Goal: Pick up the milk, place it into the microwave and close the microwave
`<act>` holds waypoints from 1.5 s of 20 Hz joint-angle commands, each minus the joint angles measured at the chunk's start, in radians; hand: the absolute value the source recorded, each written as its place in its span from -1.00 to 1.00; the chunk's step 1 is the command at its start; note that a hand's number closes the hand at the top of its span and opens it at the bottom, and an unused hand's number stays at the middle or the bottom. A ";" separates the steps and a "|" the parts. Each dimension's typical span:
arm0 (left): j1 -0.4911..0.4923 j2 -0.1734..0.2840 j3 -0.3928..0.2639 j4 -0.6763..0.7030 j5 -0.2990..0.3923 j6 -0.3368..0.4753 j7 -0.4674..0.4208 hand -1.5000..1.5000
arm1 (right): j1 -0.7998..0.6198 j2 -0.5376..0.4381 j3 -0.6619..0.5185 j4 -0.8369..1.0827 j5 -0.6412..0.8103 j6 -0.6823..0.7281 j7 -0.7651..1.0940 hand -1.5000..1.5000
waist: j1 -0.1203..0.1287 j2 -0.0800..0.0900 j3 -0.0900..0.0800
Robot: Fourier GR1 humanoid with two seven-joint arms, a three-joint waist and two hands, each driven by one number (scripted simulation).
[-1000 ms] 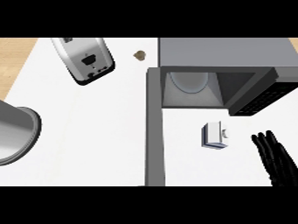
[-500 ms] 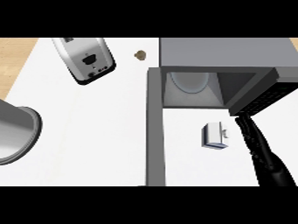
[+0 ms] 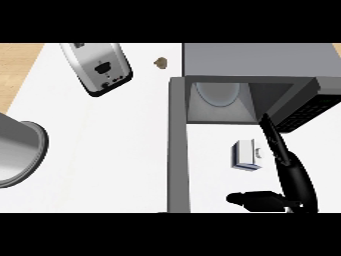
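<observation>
1. White counter (image 3: pixel 106 150) fills the head view, wood floor (image 3: pixel 10 65) showing at the top edges.
2. Microwave (image 3: pixel 261 65) stands open at top right, its door (image 3: pixel 177 150) swung out toward the viewer.
3. Milk (image 3: pixel 245 155) lies on the counter before the opening.
4. Right hand (image 3: pixel 291 175) reaches just beside the milk, fingers straight, thumb spread left, holding nothing.
5. Toaster (image 3: pixel 99 70) and pot (image 3: pixel 7 150) sit at left.
</observation>
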 commanded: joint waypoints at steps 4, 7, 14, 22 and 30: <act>0.032 0.029 0.094 -0.017 0.101 -0.063 0.018 -1.00 | -0.112 -0.009 -0.093 0.288 0.030 -0.086 -0.127 -1.00 | 0.002 0.001 0.000; 0.033 -0.005 0.051 0.010 0.031 -0.077 -0.018 -1.00 | -0.167 -0.076 -0.152 0.405 -0.008 -0.036 -0.182 -1.00 | 0.002 0.002 0.000; 0.129 -0.005 0.089 -0.064 0.131 -0.120 -0.002 -1.00 | -0.240 -0.095 -0.153 0.604 -0.005 -0.005 -0.322 -1.00 | 0.005 0.001 0.001; 0.073 -0.006 0.085 0.020 0.061 -0.112 -0.055 -1.00 | -0.273 -0.021 -0.107 0.790 0.085 -0.130 -0.389 -1.00 | 0.002 0.001 0.000; 0.089 -0.006 0.090 -0.034 0.114 -0.100 -0.001 -1.00 | -0.386 -0.084 -0.190 1.066 0.107 -0.248 -0.567 -1.00 | 0.005 0.004 0.001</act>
